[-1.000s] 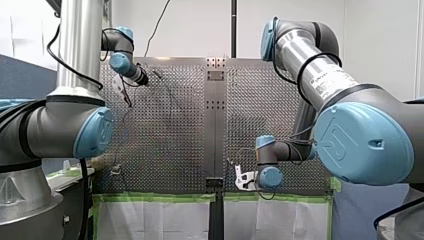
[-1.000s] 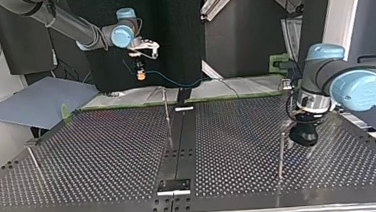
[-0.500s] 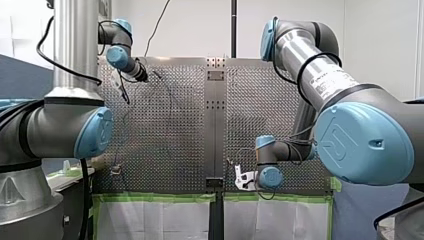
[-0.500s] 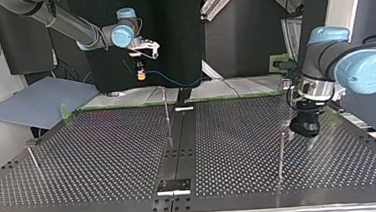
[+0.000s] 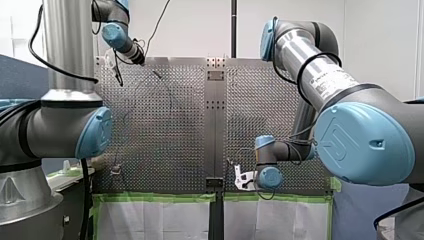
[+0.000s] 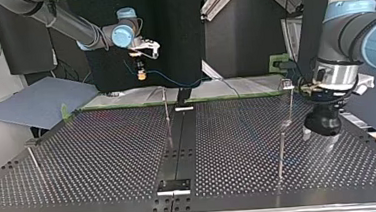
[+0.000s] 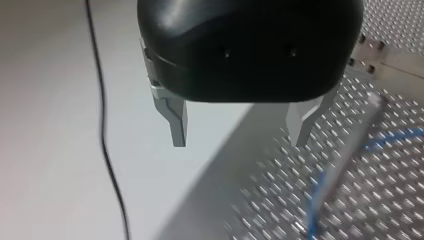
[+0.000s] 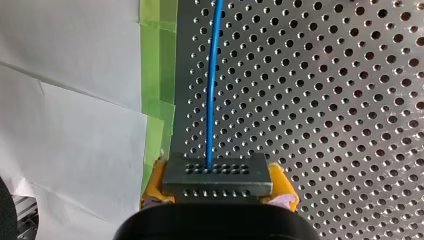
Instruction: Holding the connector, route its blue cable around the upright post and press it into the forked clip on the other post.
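Right gripper [image 8: 218, 192]: closed on the connector, with a yellow pad [image 8: 281, 184] pressed against each of its sides.
Connector [image 8: 217, 176]: a small dark block with rows of tiny holes. It is held in the air over the table's taped edge, left of centre at the far side of the top view.
Blue cable [image 8: 214, 75]: comes out of the middle of the connector and runs straight ahead of the right gripper over the perforated plate. In the top view it sags from the connector toward the middle of the table's far edge.
Left gripper [image 7: 239, 137]: a black body with two metal fingers [image 7: 176, 120] spread wide and nothing between them.
Left gripper's place: at the top view's right, hanging above the table near its side edge. One finger is over the perforated plate, the other over a pale surface beyond it.
Thin post [image 6: 281, 152]: upright, just beside the left gripper in the top view. It is blurred in the left wrist view, with a stretch of blue cable near it.
Second post [image 6: 166, 107]: upright, near the middle of the table's far edge.
Table [image 6: 104, 152]: perforated metal, with green tape [image 8: 159, 55] along the edge beneath the right gripper.
Black wire [image 7: 102, 125]: lies across the pale surface beside the left gripper.
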